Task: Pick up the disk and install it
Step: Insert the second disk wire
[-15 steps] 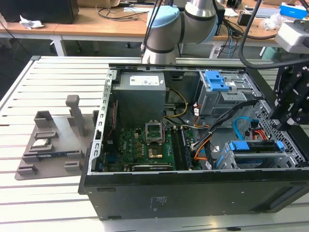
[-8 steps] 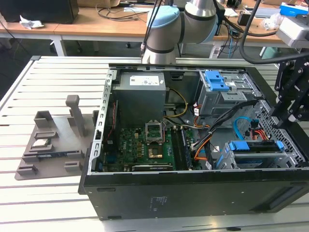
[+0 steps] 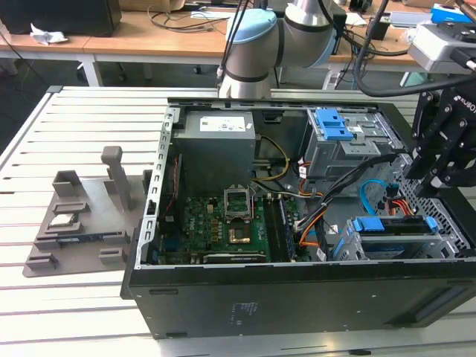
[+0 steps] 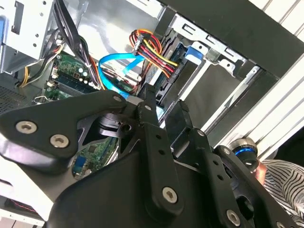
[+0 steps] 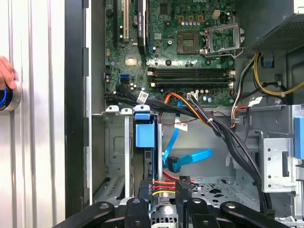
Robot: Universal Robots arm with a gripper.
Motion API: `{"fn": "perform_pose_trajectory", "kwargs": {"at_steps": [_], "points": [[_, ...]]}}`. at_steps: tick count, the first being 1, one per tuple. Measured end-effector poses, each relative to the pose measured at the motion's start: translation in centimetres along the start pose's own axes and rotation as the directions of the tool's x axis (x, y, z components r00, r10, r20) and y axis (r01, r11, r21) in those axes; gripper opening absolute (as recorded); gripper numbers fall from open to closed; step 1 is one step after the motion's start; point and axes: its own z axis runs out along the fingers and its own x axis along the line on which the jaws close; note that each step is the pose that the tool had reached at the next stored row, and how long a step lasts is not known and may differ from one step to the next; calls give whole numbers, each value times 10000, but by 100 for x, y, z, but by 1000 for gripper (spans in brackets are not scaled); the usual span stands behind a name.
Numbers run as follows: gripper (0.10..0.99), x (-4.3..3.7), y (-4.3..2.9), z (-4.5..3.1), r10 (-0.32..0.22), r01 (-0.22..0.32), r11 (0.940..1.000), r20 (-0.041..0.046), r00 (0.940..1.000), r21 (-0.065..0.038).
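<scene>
One black multi-link tool (image 3: 435, 167), grip state indeterminable, hangs directly above the blue-bracketed silver hard drive (image 5: 145, 142) seated on edge in its bay.

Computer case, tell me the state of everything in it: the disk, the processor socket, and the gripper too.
Computer case: lying flat, side open.
Disk: seated on edge in the drive cage, not held.
Processor socket: cover flipped open, empty.
Gripper: fingers open, holding nothing, near the disk.

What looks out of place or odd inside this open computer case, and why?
The light-blue flat cable hangs loose beside the drive cage, its end seemingly unplugged. The processor socket on the motherboard sits empty, its cover frame flipped open.
</scene>
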Motion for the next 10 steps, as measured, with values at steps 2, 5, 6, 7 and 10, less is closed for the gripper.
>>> {"fn": "perform_pose_trajectory", "kwargs": {"at_steps": [2, 5, 6, 7, 10], "points": [[361, 1, 21, 0, 0, 0, 10000, -1, 10000, 0], [361, 3, 100, 3, 0, 0, 10000, 0, 10000, 1], [361, 4, 117, 4, 0, 0, 10000, 0, 10000, 0], [361, 4, 131, 5, 0, 0, 10000, 0, 10000, 1], [361, 5, 162, 7, 0, 0, 10000, 0, 10000, 0]]}}
